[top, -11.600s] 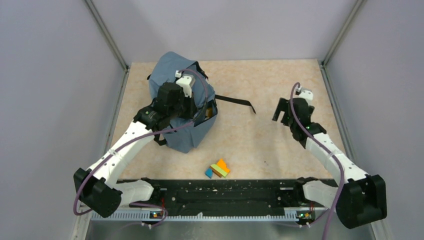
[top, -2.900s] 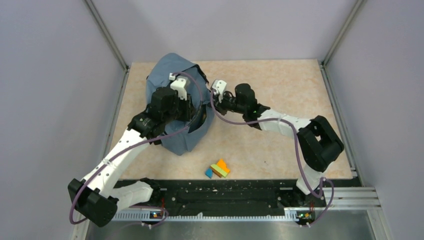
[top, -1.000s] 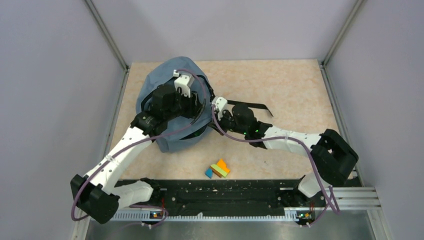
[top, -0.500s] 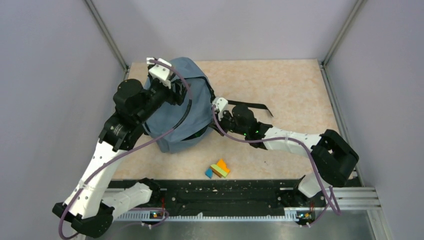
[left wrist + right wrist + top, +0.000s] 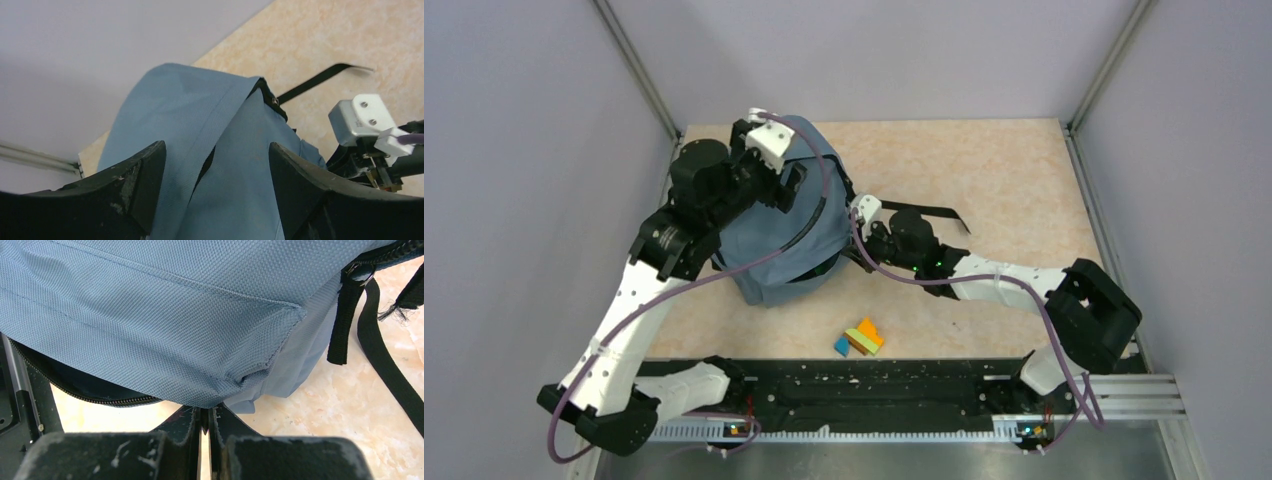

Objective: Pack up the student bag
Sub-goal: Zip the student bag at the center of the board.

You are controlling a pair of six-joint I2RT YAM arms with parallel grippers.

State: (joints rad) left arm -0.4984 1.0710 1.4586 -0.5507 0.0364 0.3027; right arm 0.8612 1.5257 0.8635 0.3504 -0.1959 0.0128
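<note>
My left gripper [image 5: 790,188] hangs above the far part of the student bag [image 5: 769,245] with its jaws spread wide and nothing between them; in the left wrist view I see only blue cloth below the gap [image 5: 215,152]. My right gripper [image 5: 852,246] is low at the bag's right side, jaws pressed together, and in the right wrist view a puckered fold of the bag's lower edge [image 5: 235,385] comes down into my fingertips [image 5: 192,417], so I take it as nipped there. The bag sits on the left, far part of the table [image 5: 1004,180], close to the left wall. Its long axis runs from the far edge toward my bases, leaning only a little. The unzipped mouth faces right and near, toward my right arm, with the black zipper [image 5: 95,397] curling under the flap over dark lining. A black strap [image 5: 929,212] trails off to the right across the table. Small coloured blocks [image 5: 859,338] lie near the front edge, apart from the bag
</note>
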